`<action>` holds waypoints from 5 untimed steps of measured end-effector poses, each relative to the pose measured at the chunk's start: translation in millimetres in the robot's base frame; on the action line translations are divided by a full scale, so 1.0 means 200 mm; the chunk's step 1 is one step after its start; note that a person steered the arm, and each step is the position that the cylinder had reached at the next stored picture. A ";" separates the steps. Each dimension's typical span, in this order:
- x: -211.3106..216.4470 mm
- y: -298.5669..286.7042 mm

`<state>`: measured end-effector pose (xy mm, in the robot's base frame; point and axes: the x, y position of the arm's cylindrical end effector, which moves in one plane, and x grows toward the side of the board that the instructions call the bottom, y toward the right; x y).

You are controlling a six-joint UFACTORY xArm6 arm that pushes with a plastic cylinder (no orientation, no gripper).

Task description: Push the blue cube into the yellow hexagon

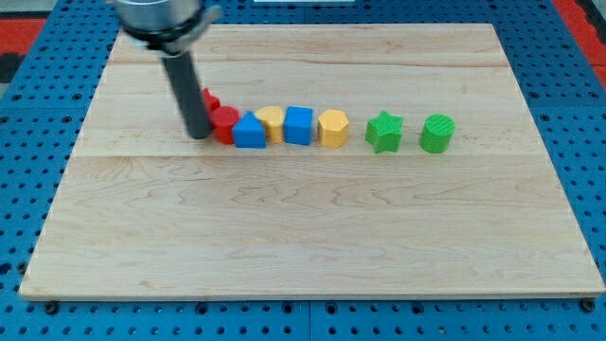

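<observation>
The blue cube [298,125] stands near the middle of the wooden board, just left of the yellow hexagon [332,128]; the two look close or touching. A second yellow block [270,121] sits at the cube's left, partly behind a blue block with a peaked top [249,132]. Two red blocks [224,124] [209,98] lie left of that, partly hidden by the rod. My tip [199,134] is moving at the left end of this row, against the red block, well left of the blue cube.
A green star [383,132] and a green cylinder [437,134] stand right of the yellow hexagon. The wooden board [312,227] lies on a blue perforated table [587,123].
</observation>
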<state>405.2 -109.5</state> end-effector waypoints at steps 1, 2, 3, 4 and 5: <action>-0.01 0.35; -0.04 0.63; -0.03 0.82; -0.07 0.83; -0.25 0.95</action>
<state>354.9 80.9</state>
